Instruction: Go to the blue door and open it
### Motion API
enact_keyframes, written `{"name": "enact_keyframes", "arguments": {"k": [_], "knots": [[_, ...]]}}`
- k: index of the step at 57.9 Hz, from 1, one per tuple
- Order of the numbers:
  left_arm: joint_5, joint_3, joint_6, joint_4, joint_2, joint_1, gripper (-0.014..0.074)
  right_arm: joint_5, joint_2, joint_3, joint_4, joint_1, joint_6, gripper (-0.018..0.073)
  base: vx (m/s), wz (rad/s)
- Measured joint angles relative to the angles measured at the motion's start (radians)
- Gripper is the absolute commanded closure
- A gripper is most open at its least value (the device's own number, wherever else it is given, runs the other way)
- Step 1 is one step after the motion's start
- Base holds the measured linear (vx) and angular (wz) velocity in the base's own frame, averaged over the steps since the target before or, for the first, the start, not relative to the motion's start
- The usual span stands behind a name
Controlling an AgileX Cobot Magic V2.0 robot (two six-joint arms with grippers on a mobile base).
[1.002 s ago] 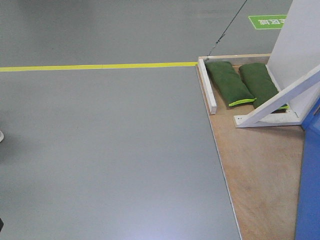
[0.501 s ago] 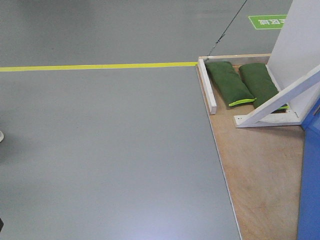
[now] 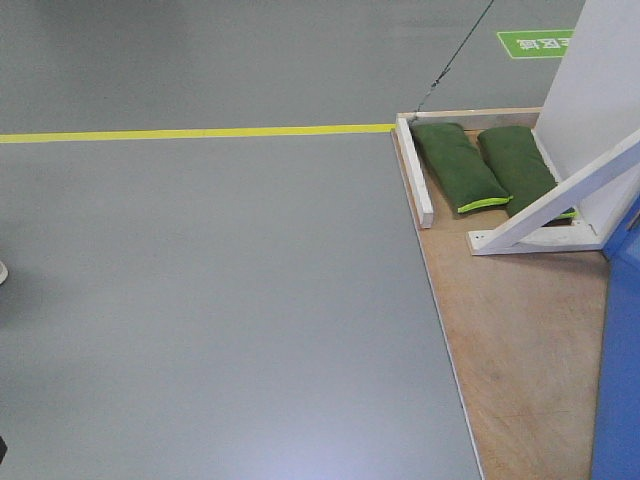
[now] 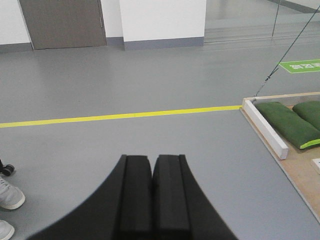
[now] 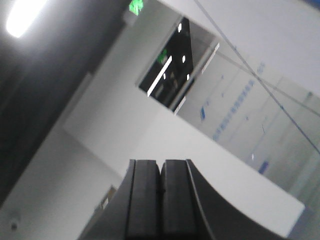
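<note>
A strip of the blue door [image 3: 620, 380] shows at the right edge of the front view, standing on the plywood base [image 3: 520, 340]; its handle is out of view. My left gripper [image 4: 152, 160] is shut with nothing in it, pointing over the grey floor toward the yellow line [image 4: 120, 116]. My right gripper [image 5: 160, 165] is shut and empty too, aimed up at a white wall and ceiling.
White frame post [image 3: 600, 90] and diagonal brace [image 3: 560, 205] stand on the base. Two green sandbags [image 3: 460, 165] lie beside a white batten [image 3: 414, 170]. A cable [image 3: 460, 50] rises from the corner of the base. Someone's shoes [image 4: 9, 192] show at the left.
The view has barely shifted; the blue door strip at the right edge is about as wide as a second ago. Both grippers look unchanged.
</note>
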Motion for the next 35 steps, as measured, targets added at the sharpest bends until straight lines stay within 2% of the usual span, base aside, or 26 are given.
{"name": "enact_keyframes", "arguments": {"k": [12,20,24,27,35], "knots": [[0.000,0.000,0.000,0.000,0.000,0.000,0.0524,-0.359,-0.015,0.033,0.027,0.000,0.000,0.0547,0.00,0.00],[0.000,0.000,0.000,0.000,0.000,0.000,0.0524,-0.474,-0.020,0.035,0.009,0.000,0.000,0.0547,0.00,0.00],[0.000,0.000,0.000,0.000,0.000,0.000,0.0524,-0.446,-0.021,0.035,0.007,0.000,0.000,0.0547,0.00,0.00],[0.000,0.000,0.000,0.000,0.000,0.000,0.0524,-0.363,-0.021,0.035,0.007,0.000,0.000,0.0547,0.00,0.00],[0.000,0.000,0.000,0.000,0.000,0.000,0.0524,-0.020,-0.014,0.035,0.049,0.000,0.000,0.0547,0.00,0.00]]}}
